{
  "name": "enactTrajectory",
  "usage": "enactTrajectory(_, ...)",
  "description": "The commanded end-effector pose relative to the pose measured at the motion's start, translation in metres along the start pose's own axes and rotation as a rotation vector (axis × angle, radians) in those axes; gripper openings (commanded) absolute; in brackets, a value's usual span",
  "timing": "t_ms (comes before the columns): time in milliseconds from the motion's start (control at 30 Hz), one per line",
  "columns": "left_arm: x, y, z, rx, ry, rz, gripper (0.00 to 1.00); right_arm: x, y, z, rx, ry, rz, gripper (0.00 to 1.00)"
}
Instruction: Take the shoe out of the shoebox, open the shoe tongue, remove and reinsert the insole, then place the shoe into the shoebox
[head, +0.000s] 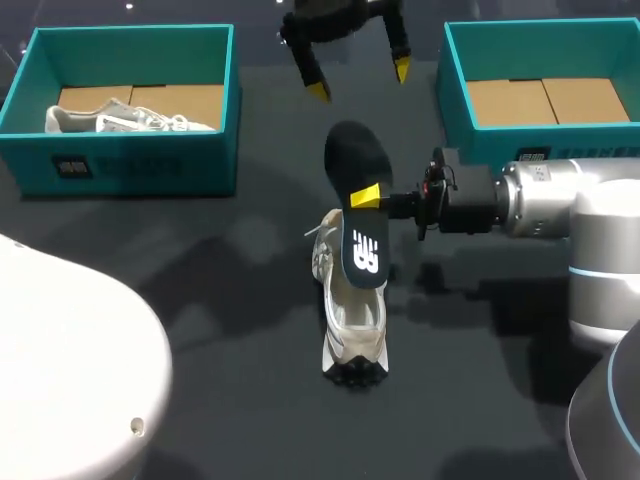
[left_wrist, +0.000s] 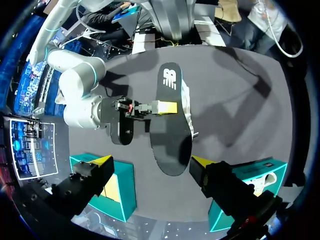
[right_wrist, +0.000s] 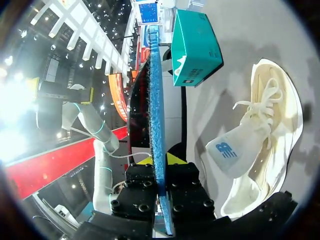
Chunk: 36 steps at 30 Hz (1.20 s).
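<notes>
Dark table (head: 220, 300), left box (head: 130, 165) upper left with a sneaker (head: 120, 120) inside, right box (head: 480, 145) upper right showing cardboard floor, shoe (head: 350, 320) mid-frame, right claw (head: 366, 196) pinching insole (head: 358, 250) above it, left claw (head: 360, 80) top-centre, spread wide.

even overhead light, soft shadows

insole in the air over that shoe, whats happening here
The right arm has its jaws shut on a dark insole, holding it above the white shoe, which lies on the table with its tongue open. The left arm hangs over the table's far side, jaws open and empty. A second shoe sits in the left shoebox; the right shoebox shows only its cardboard floor.
</notes>
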<state>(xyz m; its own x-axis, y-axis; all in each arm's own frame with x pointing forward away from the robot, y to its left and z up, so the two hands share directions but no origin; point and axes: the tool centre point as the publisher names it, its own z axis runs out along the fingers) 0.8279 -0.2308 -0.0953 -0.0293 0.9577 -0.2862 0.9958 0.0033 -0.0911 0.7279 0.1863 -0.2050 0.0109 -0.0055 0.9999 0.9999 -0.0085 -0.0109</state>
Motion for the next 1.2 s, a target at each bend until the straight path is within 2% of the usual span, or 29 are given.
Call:
enactTrajectory(33, -0.008, 0.004, 0.006, 0.025, 0.285, -0.019, 1.0, 0.0, -0.001, 0.001, 0.0, -0.003, 0.001, 0.0)
enactTrajectory(167, -0.01, 0.0, 0.011, 0.014, 0.31, -0.016, 1.0, 0.0, -0.001, 0.001, 0.0, -0.003, 0.001, 0.0)
enactTrajectory(300, -0.009, 0.0, 0.017, 0.04, 0.337, -0.034, 1.0, 0.0, -0.001, 0.001, 0.0, -0.003, 0.001, 0.0)
enactTrajectory(600, -0.001, -0.014, 0.007, 0.002, 0.331, -0.033, 1.0, 0.0, -0.001, 0.001, 0.0, -0.003, 0.001, 0.0)
enactTrajectory(867, 0.011, -0.021, 0.001, -0.003, 0.192, -0.011, 1.0, 0.0, -0.001, 0.001, 0.0, -0.003, 0.001, 0.0)
enactTrajectory(1200, 0.038, -0.031, -0.013, -0.035, -0.083, 0.004, 1.0, 0.0, -0.001, 0.001, 0.0, -0.003, 0.001, 0.0)
